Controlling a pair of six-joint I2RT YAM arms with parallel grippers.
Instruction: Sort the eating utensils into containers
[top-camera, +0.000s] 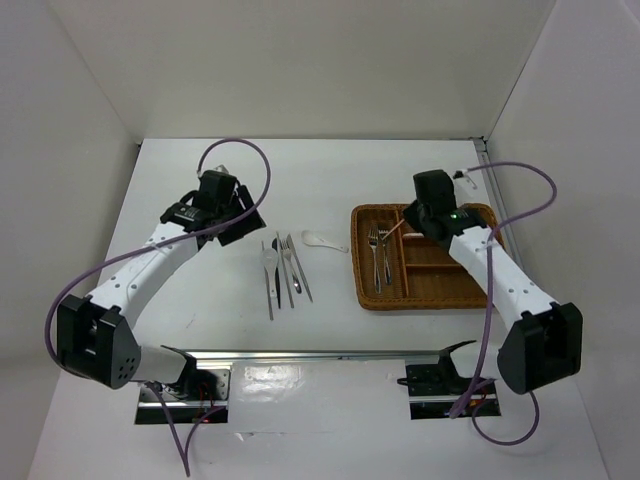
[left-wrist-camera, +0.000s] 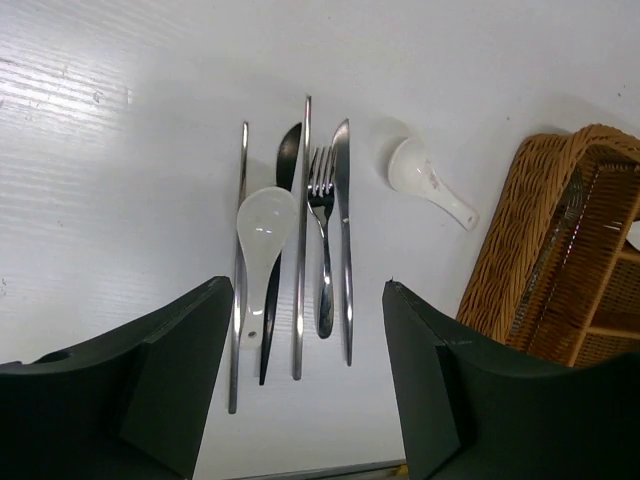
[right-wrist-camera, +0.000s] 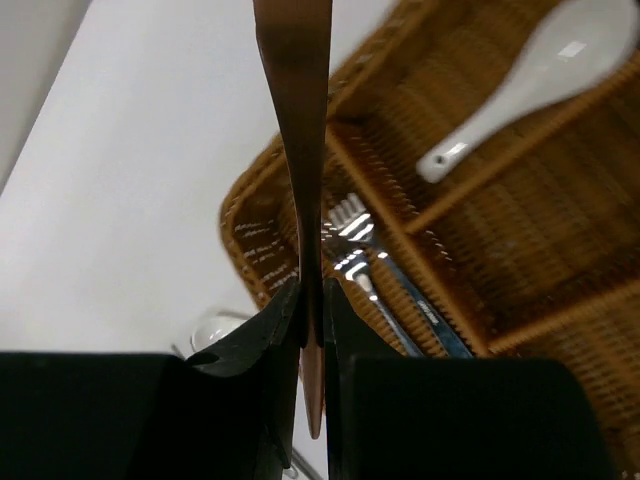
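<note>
Beside tray (top-camera: 420, 303), 2 white spoons (left-wrist-camera: 264, 228) (left-wrist-camera: 425, 180); inside, 2 forks (right-wrist-camera: 345, 215); left claw (left-wrist-camera: 308, 290) wide; right claw (right-wrist-camera: 312, 300) tight on utensil (right-wrist-camera: 295, 80).

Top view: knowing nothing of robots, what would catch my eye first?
The brown wicker tray on the right holds forks in its long section and a white soup spoon in a shorter one; above it the jaws of the right arm are shut on a slim copper-coloured utensil. Mid-table, silver cutlery and a white spoon lie in a neat row, facing the open jaws of the left arm, with a lone soup spoon beside it.
</note>
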